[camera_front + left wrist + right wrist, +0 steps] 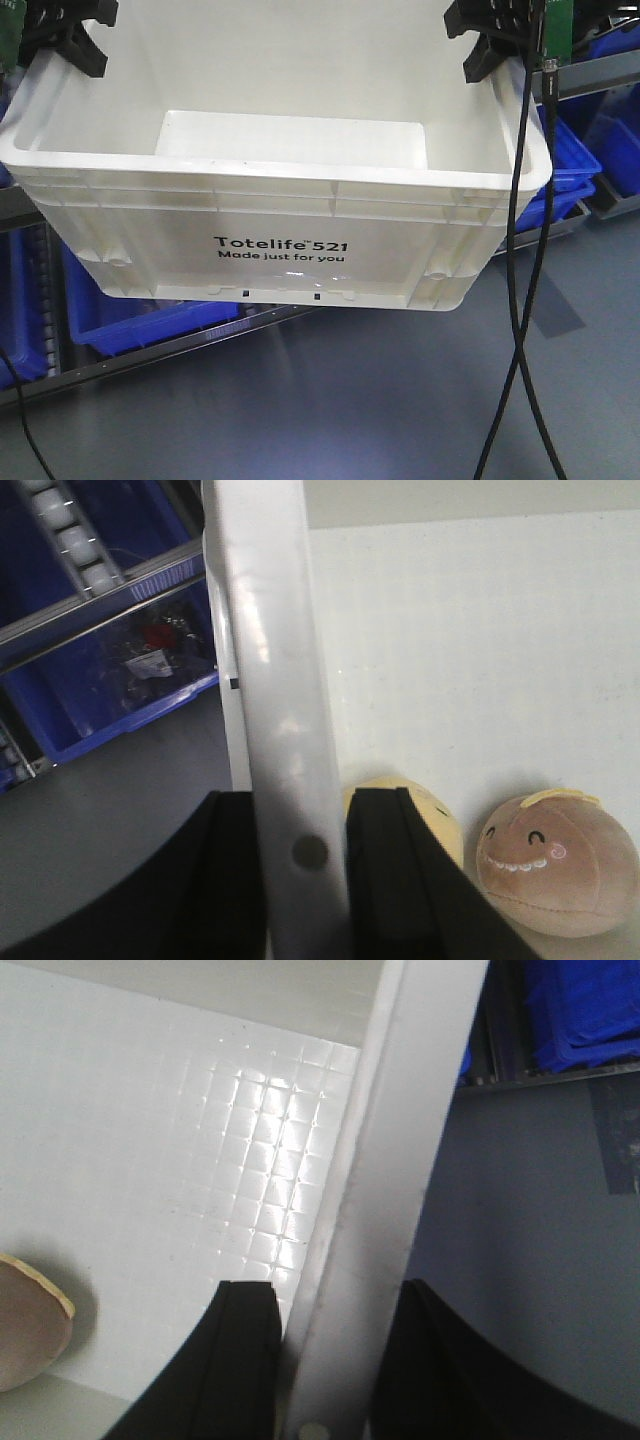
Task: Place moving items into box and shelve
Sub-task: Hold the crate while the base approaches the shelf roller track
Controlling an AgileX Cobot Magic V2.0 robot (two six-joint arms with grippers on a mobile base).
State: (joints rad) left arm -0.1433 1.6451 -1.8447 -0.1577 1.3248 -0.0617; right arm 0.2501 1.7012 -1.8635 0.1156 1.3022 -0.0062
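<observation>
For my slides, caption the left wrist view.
Left hand clamps the white crate rim, with cream bun and brown bun inside.

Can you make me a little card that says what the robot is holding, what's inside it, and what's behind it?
holding: white crate, up in the air above the grey floor
left gripper: shut on the crate's rim
right gripper: shut on the opposite rim
inside: cream-yellow toy and reddish-brown toy, side by side on the crate's bottom
words on crate: "Totelife 521 Made just for you"
behind: blue bins on shelves
</observation>
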